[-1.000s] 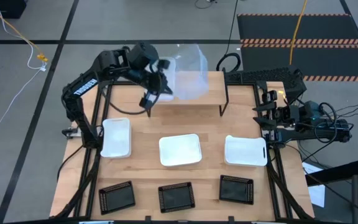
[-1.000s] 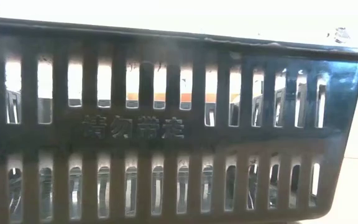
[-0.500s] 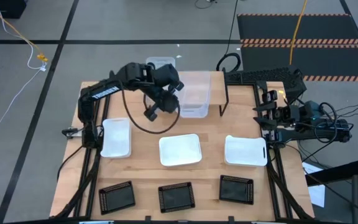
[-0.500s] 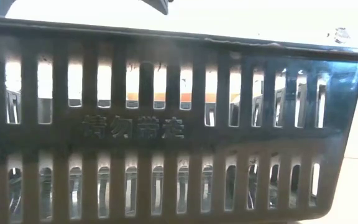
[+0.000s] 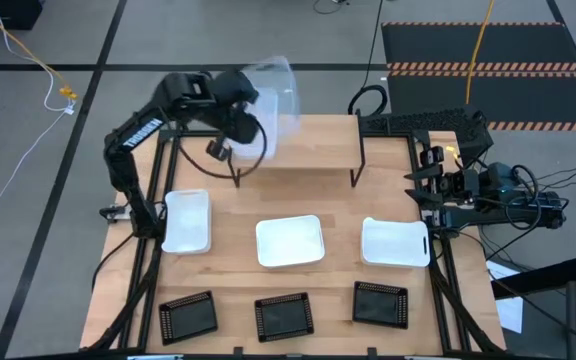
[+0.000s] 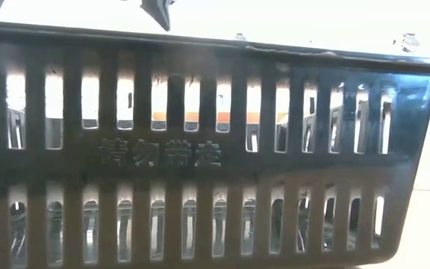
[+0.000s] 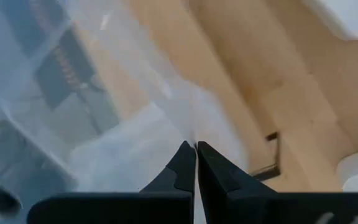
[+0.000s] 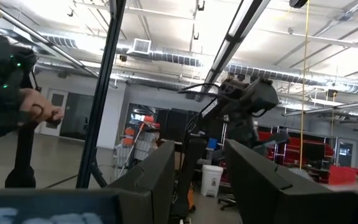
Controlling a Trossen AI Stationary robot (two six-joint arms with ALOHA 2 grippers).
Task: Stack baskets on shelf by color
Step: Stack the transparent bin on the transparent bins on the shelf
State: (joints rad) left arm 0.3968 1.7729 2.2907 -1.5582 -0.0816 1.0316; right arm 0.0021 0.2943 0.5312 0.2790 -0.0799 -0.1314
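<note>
The left end effector (image 5: 236,128) was pinched on the wall of a clear basket (image 5: 273,95), held tilted above the shelf's (image 5: 313,150) left end; next, lowering it level. The right end effector (image 8: 207,180), jaws partly open, waited at the counter's right edge.

Two dark, nearly black jointed arms. White lettering along the left arm (image 5: 136,135) link; black cable looping from its wrist. Tapered matte-black fingers (image 7: 183,169) with flat inner faces. Right arm (image 5: 446,180) blocky, black, trailing bundled black cables, with broad angular fingers (image 8: 157,177).
</note>
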